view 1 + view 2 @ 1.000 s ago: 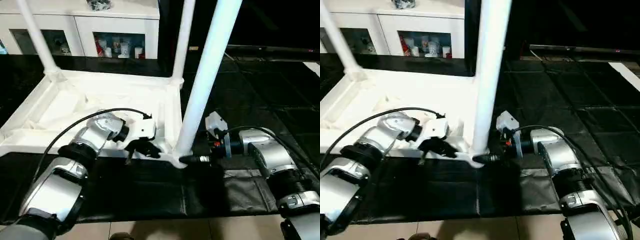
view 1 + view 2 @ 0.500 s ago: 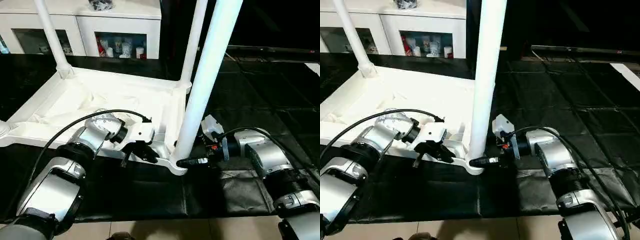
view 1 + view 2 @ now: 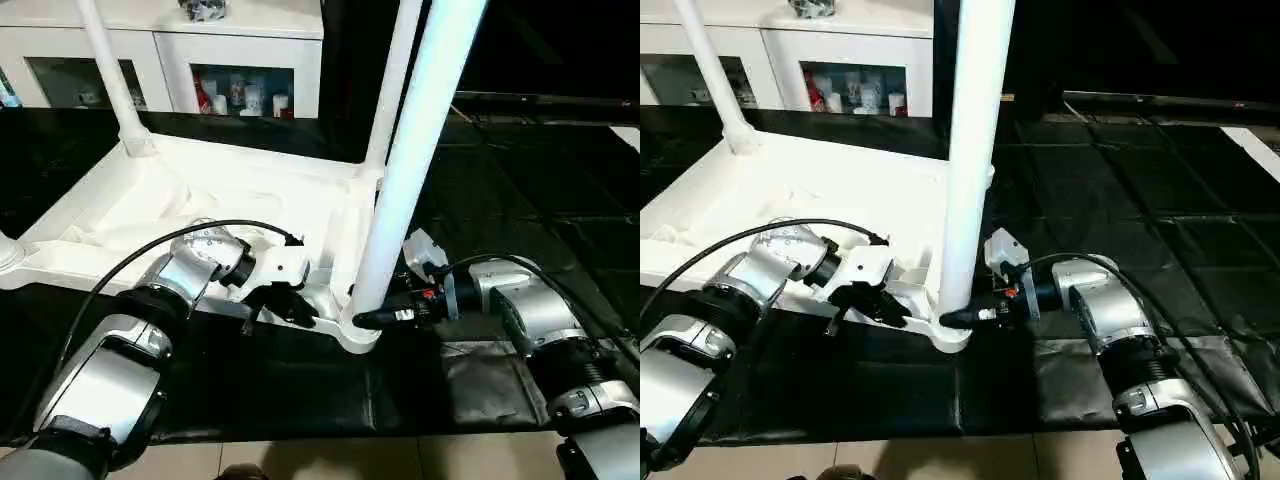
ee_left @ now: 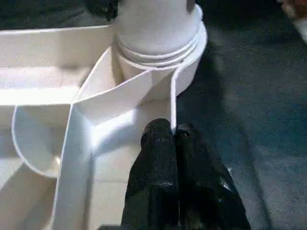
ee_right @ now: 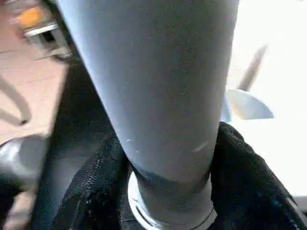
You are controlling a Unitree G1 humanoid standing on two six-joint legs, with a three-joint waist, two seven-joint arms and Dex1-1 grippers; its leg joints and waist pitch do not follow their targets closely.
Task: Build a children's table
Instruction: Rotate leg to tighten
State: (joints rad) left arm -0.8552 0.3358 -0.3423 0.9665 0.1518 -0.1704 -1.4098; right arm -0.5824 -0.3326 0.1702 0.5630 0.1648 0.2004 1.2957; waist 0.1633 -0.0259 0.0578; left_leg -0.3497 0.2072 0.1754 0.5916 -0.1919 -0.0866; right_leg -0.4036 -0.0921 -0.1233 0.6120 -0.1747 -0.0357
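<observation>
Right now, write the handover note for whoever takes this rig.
Left gripper: shut on the top's rim wall, beside the near right corner socket.
Right gripper: fingers clasp the base of the near leg at that socket.
Top lies underside up on the black mat. Three legs stand upright in corners: near right, far right, far left. The near left corner sits at the picture's edge, so its leg cannot be confirmed.
Left: confirm the near leg is seated, check the fourth, turn the table upright.

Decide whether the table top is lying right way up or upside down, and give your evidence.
Upside down. The table top shows its ribbed, walled underside facing up, and legs rise from its corner sockets.
</observation>
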